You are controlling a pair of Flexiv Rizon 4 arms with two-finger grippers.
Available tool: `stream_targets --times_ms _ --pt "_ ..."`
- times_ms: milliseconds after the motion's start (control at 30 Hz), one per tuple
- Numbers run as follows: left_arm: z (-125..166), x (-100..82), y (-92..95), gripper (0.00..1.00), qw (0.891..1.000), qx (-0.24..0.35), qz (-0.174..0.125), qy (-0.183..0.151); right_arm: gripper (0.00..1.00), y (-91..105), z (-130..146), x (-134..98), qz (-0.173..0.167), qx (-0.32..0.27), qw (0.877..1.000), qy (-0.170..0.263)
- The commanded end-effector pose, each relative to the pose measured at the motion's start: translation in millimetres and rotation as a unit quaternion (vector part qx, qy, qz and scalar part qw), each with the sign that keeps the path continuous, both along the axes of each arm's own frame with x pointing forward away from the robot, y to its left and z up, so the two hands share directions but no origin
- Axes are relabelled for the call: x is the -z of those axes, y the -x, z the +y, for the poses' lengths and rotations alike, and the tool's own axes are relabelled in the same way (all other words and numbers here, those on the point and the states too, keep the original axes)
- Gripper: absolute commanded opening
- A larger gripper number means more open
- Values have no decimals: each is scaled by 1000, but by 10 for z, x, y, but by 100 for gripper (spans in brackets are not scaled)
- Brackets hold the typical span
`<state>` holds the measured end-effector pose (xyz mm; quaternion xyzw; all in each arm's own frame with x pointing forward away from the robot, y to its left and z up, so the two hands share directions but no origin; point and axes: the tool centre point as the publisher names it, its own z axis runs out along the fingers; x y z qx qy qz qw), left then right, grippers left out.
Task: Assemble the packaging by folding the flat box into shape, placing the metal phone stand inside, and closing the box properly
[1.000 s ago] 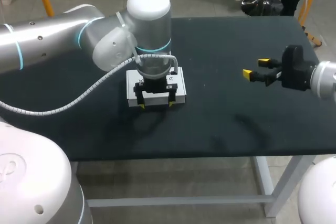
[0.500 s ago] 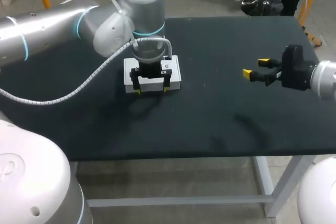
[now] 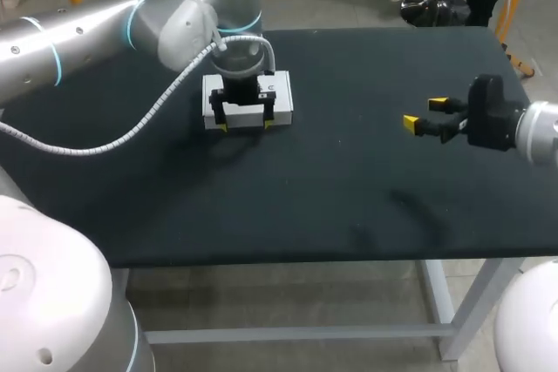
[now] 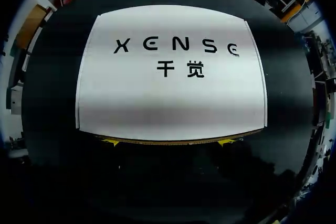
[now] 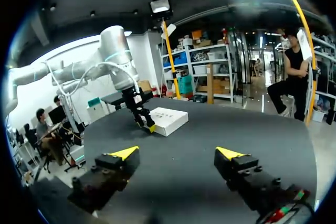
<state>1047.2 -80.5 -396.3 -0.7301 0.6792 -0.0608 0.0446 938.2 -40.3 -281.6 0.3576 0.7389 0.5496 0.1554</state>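
Left gripper (image 3: 245,126): its two yellow-tipped fingers stand apart and are clamped on nothing. We see both tips (image 4: 110,141) set at the near long edge of the white box (image 3: 283,104), within the box's width, so they do not grip it from two sides. In the left wrist view the tips show only as small yellow wedges along that edge. We cannot tell whether they press on the rim or merely stand against the side. The box (image 4: 170,98) lies flat on the black table (image 3: 349,189), in its far left part, with the broad printed face upward. The top panel lies level and unbroken from edge to edge, so the box is closed and we cannot tell what it holds. The left arm (image 3: 87,32) enters from the left. Its wrist stands upright over the box and hides the middle of the lid in the head view, and a ribbed grey cable (image 3: 131,132) loops from the wrist out over the table's left side. The right gripper (image 3: 425,112) hangs above the right part of the table, well apart from the box, on the right arm (image 3: 540,132). Its fingers are spread wide, with only bare tabletop between them. In the right wrist view we see the box (image 5: 169,120) ahead of these fingers, across the table (image 5: 210,129), with the left gripper (image 5: 147,124) standing at the box's edge.
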Motion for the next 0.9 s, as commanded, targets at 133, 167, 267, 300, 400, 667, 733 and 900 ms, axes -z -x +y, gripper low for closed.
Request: stream_targets --times_ms 133,167,267,300,400,667,733,900 --pt "52 -3 -370 100 1000 2 25 0 100 5 -8 10 -2 -1 1000 -2" --pt "57 -6 -415 100 1000 3 25 0 100 5 -8 10 -2 -1 1000 -2" --pt "67 -7 -565 100 1000 6 27 0 100 5 -8 10 -2 -1 1000 -2" --pt "70 -5 -618 100 1000 7 28 0 100 5 -8 10 -2 -1 1000 -2" --pt "76 3 -753 100 999 9 31 -1 100 5 -8 10 -2 -1 1000 -2" --pt "108 22 -1067 100 999 7 35 -4 100 5 -8 10 -2 -1 1000 -2" --pt "120 19 -1126 100 999 7 37 -1 100 5 -8 10 -2 -1 1000 -2" --pt "143 -35 -1173 100 999 4 33 -1 100 5 -8 10 -2 -1 1000 -2"
